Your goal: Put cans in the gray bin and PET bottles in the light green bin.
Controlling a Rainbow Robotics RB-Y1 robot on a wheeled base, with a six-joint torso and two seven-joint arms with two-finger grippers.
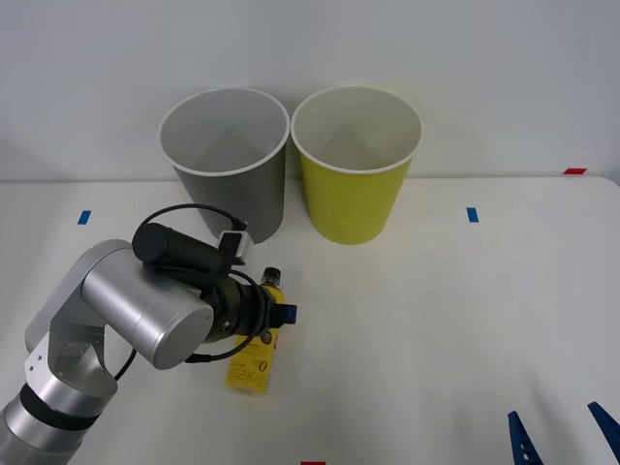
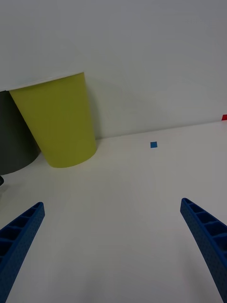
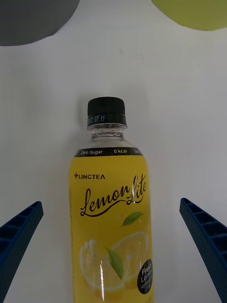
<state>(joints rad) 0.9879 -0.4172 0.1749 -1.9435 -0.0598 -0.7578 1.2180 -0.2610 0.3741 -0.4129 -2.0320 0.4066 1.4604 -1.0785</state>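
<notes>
Between my left gripper's [image 3: 111, 255] spread blue fingers [image 3: 203, 239] the PET bottle [image 3: 111, 208] lies flat on the white table [image 1: 436, 320], untouched, cap pointing toward the bins. My right gripper [image 1: 565, 434] waits open at the table's near right edge. Nothing is sorted yet, I judge: the bottle still needs grasping and carrying to the light green bin [image 1: 356, 165], which stands just beside the gray bin [image 1: 225, 160]. It is a slim clear bottle with a yellow lemon-tea label and black screw cap.
</notes>
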